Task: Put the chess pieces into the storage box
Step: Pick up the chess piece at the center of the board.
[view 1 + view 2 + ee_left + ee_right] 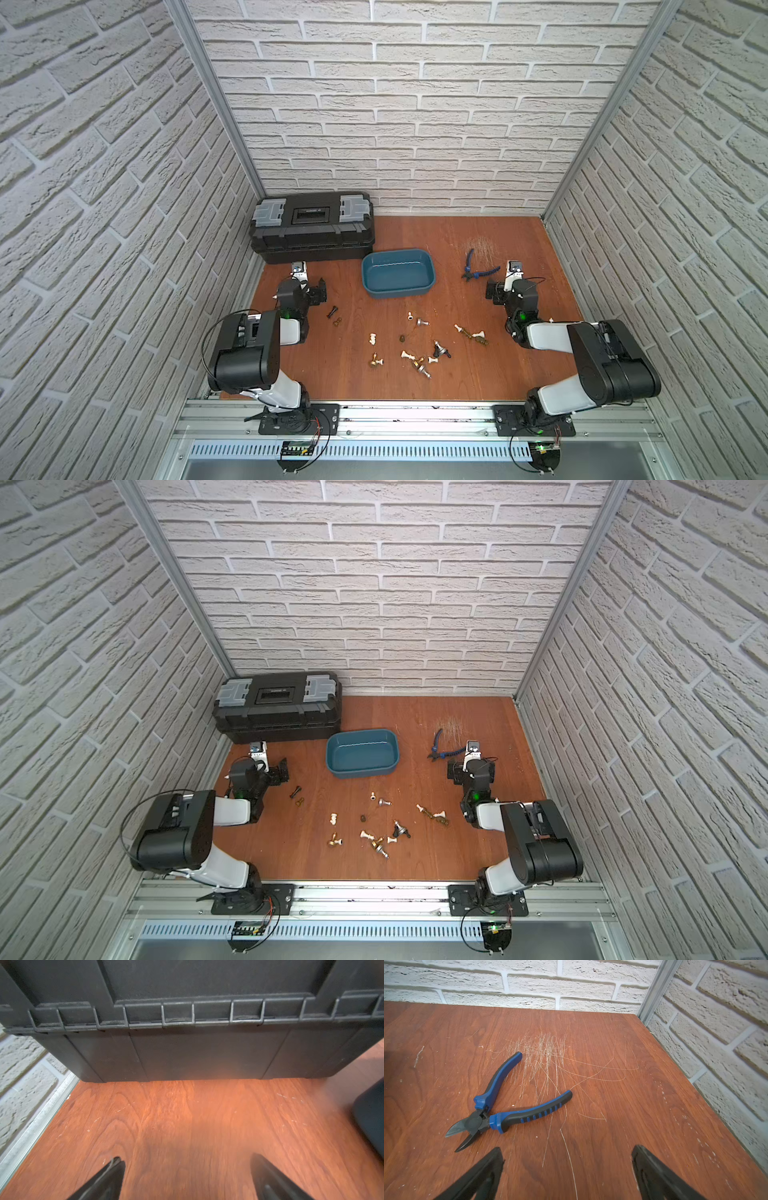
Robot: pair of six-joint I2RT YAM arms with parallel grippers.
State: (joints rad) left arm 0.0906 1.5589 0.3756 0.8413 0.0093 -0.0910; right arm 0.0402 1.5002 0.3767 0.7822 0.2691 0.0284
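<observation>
Several chess pieces (419, 353) in white, black, gold and silver lie scattered over the front middle of the wooden table, with two dark ones (333, 316) off to the left. Behind them stands the teal storage box (398, 273), with nothing in it. My left gripper (187, 1158) is open over bare wood, left of the box and facing the black toolbox. Right of the box, my right gripper (567, 1148) is open too, with nothing between its fingers and the pliers just ahead. Neither wrist view shows any chess piece.
A black toolbox (311, 226) with grey latches fills the back left corner and looms close in the left wrist view (187, 1053). Blue-handled pliers (500, 1109) lie open on scratched wood at the back right (478, 270). Brick-patterned walls close three sides.
</observation>
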